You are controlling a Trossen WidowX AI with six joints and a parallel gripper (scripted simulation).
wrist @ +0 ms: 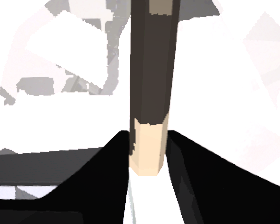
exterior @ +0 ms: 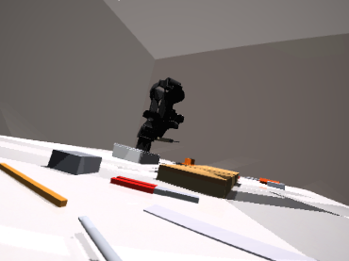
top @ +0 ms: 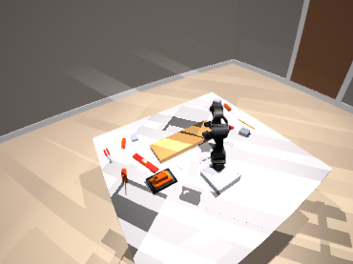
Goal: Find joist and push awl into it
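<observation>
The gripper (wrist: 149, 160) was clamped on the awl (wrist: 151, 78), its 2 black jaws pressing the pale wooden handle from 9 and 3 o'clock in the wrist view, with its shadowed length running off toward 12. In the exterior view the arm (exterior: 162, 109) stood raised, the awl carried off the table (exterior: 292, 227) and pointing roughly sideways. The floor panel (top: 180, 144) lay just at 9 o'clock of the arm in the top view, and farther out at 7 o'clock the orange stud finder (top: 161, 178) sat in its dark tray (top: 167, 186). So the pickup step looked done; the next move probably called for turning the awl tip-down, centring it over the joist line, and pressing straight down only 1 time.
</observation>
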